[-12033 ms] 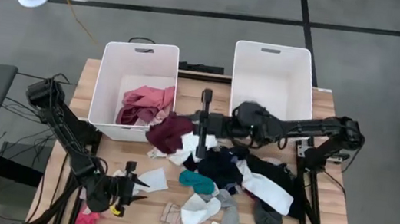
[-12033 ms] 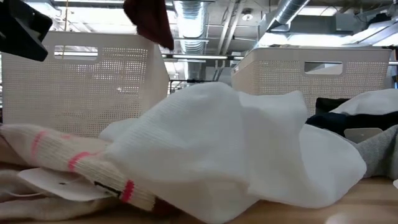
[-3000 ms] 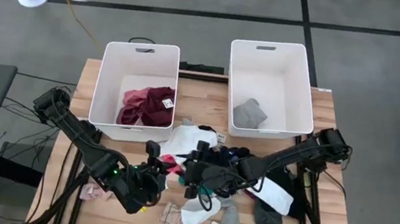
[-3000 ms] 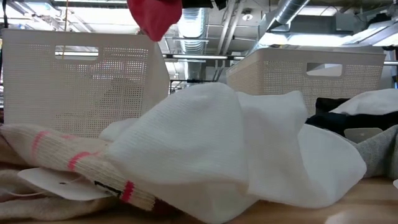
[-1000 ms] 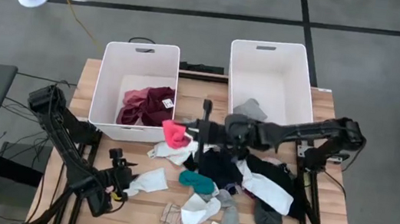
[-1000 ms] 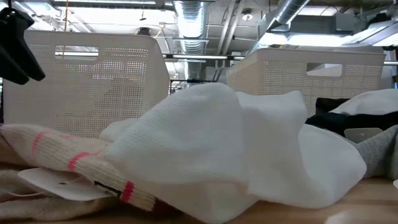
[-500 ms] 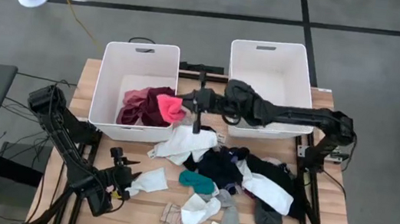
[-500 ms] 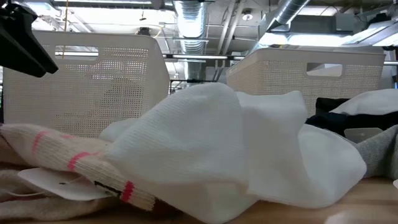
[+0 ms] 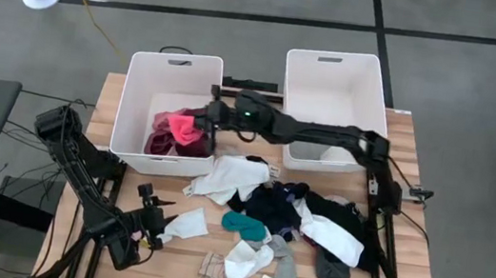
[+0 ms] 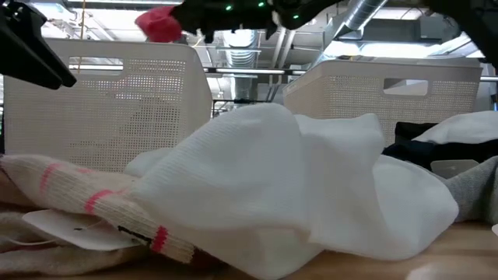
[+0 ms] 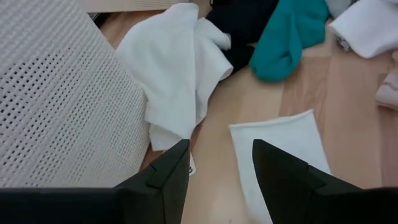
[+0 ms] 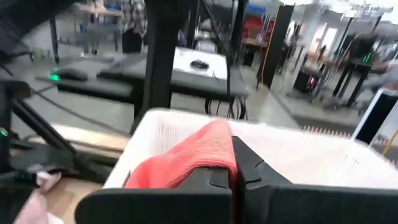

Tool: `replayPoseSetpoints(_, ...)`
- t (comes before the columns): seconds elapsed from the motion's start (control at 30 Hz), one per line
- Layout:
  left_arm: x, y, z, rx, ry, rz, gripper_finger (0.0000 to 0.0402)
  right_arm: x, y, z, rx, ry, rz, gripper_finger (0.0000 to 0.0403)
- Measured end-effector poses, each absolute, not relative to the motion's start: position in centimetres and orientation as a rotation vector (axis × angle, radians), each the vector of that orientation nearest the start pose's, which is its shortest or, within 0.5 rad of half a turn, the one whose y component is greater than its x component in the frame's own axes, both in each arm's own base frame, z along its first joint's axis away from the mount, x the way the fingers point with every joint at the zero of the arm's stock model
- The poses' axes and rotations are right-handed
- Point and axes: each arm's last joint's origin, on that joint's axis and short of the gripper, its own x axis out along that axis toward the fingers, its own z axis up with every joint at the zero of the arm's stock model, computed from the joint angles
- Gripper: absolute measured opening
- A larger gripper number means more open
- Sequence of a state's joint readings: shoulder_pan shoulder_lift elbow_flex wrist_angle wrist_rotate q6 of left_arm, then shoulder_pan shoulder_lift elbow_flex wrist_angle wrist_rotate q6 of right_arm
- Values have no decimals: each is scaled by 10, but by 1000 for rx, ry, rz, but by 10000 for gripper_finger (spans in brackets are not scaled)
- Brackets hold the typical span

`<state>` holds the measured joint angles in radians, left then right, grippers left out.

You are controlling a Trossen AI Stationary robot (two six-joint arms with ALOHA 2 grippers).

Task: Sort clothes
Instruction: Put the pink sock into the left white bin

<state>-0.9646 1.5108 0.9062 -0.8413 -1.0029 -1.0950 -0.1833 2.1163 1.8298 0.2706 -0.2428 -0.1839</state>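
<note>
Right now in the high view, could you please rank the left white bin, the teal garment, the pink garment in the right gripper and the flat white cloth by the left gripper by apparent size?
1. Left white bin, clearly largest.
2. Teal garment and flat white cloth: too alike to rank.
3. Pink garment, shut in the right gripper and raised nearer the camera, so its place is unsure.

2 white bins: left bin (image 9: 174, 62) and right bin (image 9: 339, 69), both at table's (image 9: 408, 237) far edge; 2 arms w/ 2 grippers; approx. a dozen loose clothes (image 9: 275, 221) heaped mid-table toward near-right corner, exact no. unclear.

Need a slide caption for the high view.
Right claw carries a pink garment over the left bin.
</note>
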Motion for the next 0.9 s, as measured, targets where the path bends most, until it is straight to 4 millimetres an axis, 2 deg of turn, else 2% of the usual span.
replayPoseSetpoints(0.2,163,-193,195,125,613,421,171,522,-97,307,-162,89,52,2)
replayPoseSetpoints(0.43,165,-195,195,100,601,414,171,535,-122,308,-116,68,6,14)
replayPoseSetpoints(0.6,165,-195,195,98,600,413,171,534,-146,319,-60,24,-41,14)
replayPoseSetpoints(0.73,165,-195,195,97,600,413,171,528,-166,320,-16,35,-76,21)
replayPoseSetpoints(0.9,165,-195,195,91,597,412,171,521,-182,313,32,120,-73,68)
